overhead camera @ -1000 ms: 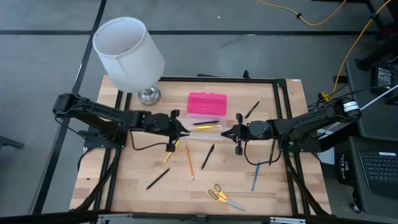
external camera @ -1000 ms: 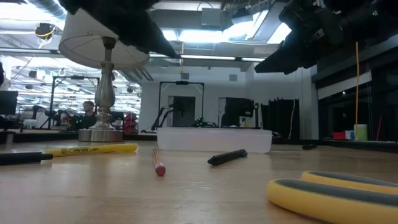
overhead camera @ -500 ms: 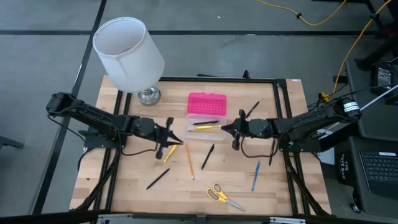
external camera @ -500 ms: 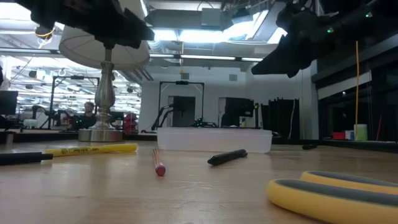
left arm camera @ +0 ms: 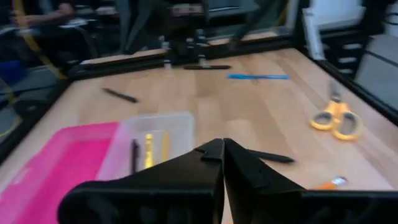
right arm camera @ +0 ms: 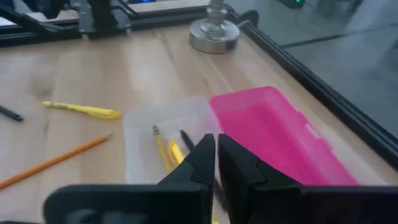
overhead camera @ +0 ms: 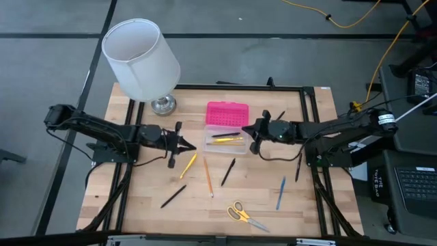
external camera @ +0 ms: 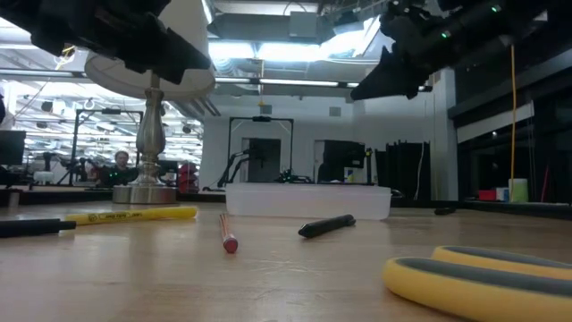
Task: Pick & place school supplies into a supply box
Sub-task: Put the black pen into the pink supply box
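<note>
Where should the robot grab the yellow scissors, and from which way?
Probably from straight above, at the neck where the blades meet the handles. The scissors lie flat on the table near its front edge, yellow loops toward the middle, blades pointing to the right arm's side. The neck looks like the narrowest part, so a gripper could close across it. Nothing lies close around them.

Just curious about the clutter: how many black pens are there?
5 black pens: one in the supply box, one in front of it, one front-left, one beside the right gripper, one near the blue pen. Others may hide.
</note>
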